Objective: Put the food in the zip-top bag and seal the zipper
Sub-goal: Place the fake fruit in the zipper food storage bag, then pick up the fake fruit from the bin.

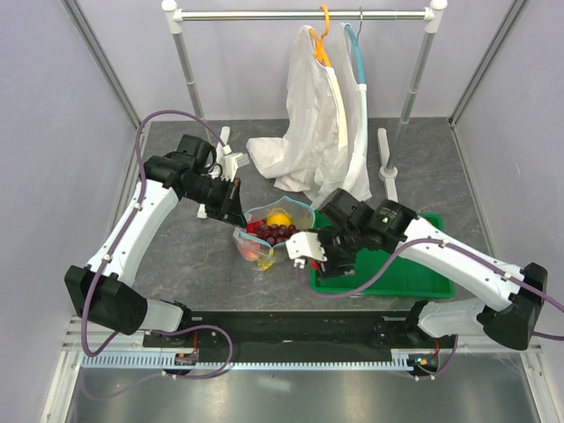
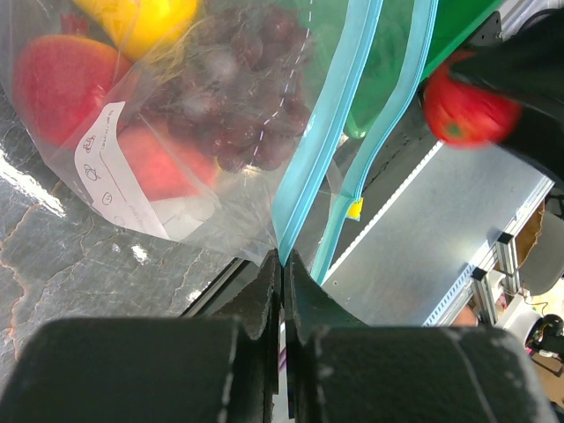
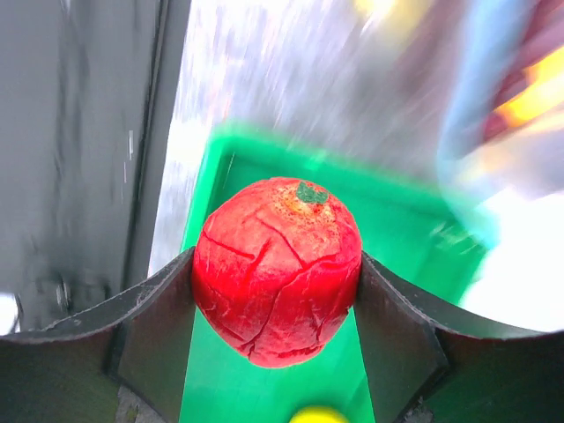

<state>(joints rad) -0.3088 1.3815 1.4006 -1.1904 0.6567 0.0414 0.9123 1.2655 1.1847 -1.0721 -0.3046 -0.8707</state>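
Note:
The clear zip-top bag (image 1: 264, 238) lies mid-table with its mouth open. Inside are a yellow piece (image 1: 279, 218), dark purple grapes (image 1: 277, 233) and a pink-orange peach (image 1: 252, 251). My left gripper (image 1: 233, 203) is shut on the bag's mouth edge; in the left wrist view its jaws (image 2: 282, 257) pinch the teal zipper strip (image 2: 322, 141), with the white label (image 2: 115, 167) to the left. My right gripper (image 1: 319, 256) is shut on the red round fruit (image 3: 278, 269), holding it above the green tray (image 3: 397, 229) just right of the bag. The fruit also shows in the left wrist view (image 2: 467, 110).
The green tray (image 1: 414, 278) sits at the front right; a small yellow object (image 3: 317, 414) lies in it. White garments (image 1: 317, 132) hang on orange and teal hangers from a rack (image 1: 300, 14) at the back, with rack feet (image 1: 386, 167) on the table.

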